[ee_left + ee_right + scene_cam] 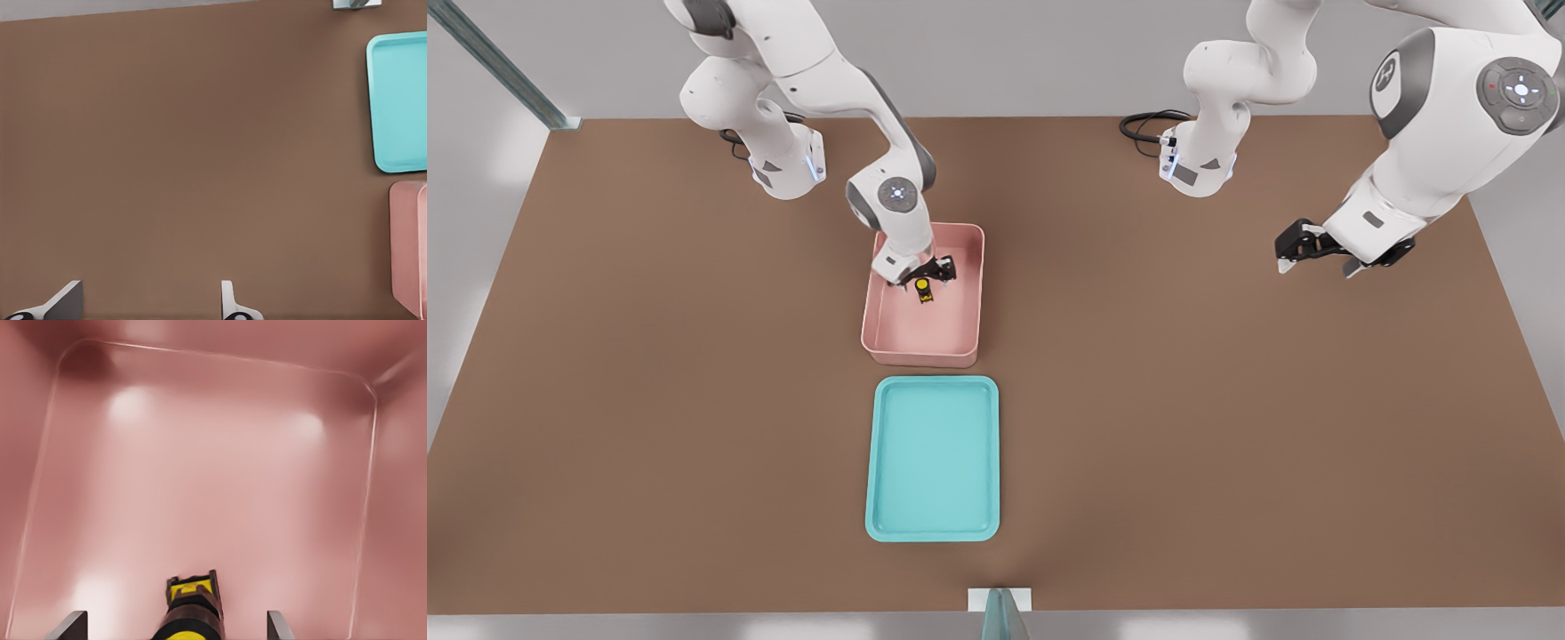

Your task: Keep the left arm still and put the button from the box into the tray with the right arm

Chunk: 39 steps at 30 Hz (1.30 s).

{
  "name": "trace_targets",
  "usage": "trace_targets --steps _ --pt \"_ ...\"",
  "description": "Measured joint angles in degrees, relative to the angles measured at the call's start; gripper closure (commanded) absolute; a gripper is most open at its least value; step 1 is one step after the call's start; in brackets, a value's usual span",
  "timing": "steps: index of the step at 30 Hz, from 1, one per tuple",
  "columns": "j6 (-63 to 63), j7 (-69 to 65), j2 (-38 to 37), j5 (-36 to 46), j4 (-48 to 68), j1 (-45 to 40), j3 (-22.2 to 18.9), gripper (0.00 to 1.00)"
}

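One button lies on the floor of the pink box, toward its far end, yellow cap showing in the front view. My hand is lowered inside the box right over it, fingers spread apart with the button between them; from the wrist view they look clear of it on both sides, though I can't be sure. Just in front of the box on the brown worktop sits the teal tray.
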Motion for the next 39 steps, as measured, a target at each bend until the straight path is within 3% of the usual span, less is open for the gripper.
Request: trace_targets --steps 8,10,13,18,25,27,34,35,36,39 --pt "3.8 -0.05 3.24 -0.06 -0.87 0.03 0.31 0.05" --pt "4.67 -0.14 3.37 -0.03 -0.99 -0.04 0.31 0.38" --pt "5.43 -0.26 2.87 0.07 -0.66 -0.3 0.24 0.5" --pt "4.08 -0.39 1.7 0.16 2.28 -0.85 -0.27 0.53" --pt "-10.46 -2.83 1.88 1.18 21.31 -9.85 -1.05 0.53" --pt "-13.57 -4.35 5.67 2.33 27.71 -13.4 -0.88 0.54" --pt "-19.43 -11.6 32.97 12.92 59.76 -21.66 -0.73 0.54" --pt "-19.84 -12.76 35.44 14.08 62.8 -22.51 -0.7 0.5" --pt "-20.21 -13.78 36.9 14.87 64.69 -23.03 -0.65 0.0" --pt "-22.39 -16.57 38.24 17.22 68.5 -24.23 -0.59 0.0"
